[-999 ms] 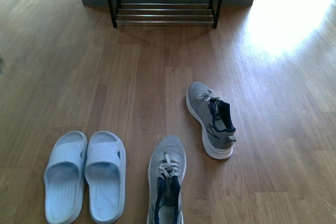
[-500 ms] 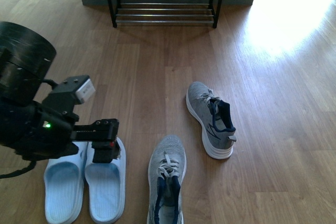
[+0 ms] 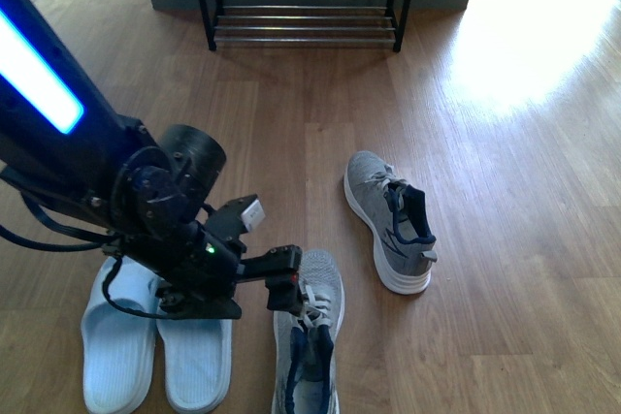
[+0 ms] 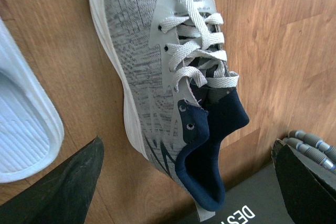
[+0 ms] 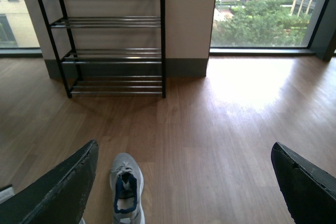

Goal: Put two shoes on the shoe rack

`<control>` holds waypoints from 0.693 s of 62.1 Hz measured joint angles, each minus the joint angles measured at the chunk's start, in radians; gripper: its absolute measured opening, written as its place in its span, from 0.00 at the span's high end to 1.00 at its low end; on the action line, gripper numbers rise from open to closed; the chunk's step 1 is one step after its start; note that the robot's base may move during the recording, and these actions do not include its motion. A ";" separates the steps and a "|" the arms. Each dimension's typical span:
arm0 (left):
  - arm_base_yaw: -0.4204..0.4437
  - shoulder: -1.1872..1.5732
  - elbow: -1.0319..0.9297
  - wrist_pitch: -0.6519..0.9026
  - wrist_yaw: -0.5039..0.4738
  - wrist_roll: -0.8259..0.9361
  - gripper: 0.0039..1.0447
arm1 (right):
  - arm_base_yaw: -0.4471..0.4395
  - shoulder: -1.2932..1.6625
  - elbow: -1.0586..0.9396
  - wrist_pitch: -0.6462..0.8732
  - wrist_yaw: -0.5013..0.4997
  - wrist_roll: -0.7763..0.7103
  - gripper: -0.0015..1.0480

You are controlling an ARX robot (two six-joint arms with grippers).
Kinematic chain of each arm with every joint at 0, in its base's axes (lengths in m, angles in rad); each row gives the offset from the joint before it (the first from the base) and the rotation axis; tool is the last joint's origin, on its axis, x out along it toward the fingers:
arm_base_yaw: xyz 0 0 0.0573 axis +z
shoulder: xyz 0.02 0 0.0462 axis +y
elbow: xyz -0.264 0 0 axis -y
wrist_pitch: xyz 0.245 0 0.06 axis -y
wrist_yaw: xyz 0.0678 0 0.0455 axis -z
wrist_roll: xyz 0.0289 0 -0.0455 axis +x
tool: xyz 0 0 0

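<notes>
Left gripper (image 3: pixel 288 281) hovers open, seemingly just above near sneaker (image 3: pixel 312 341).

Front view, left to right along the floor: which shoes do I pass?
pale blue rubber slides → nearer grey knit lace-up sneaker → farther grey knit lace-up sneaker

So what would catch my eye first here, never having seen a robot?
The robot's black left arm, with its glowing blue strip, fills the near left; its open claw hangs over the nearer grey sneaker. The second sneaker lies further out to the right, pale blue slides sit beneath the arm, and the shoe rack stands against the far wall.
</notes>
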 joint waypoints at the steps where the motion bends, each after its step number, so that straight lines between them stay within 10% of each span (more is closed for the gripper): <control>1: -0.003 0.007 0.008 -0.005 0.002 -0.001 0.09 | 0.000 0.000 0.000 0.000 0.000 0.000 0.09; 43: -0.043 0.224 0.215 -0.156 -0.032 0.035 0.09 | 0.000 0.000 0.000 0.000 0.000 0.000 0.09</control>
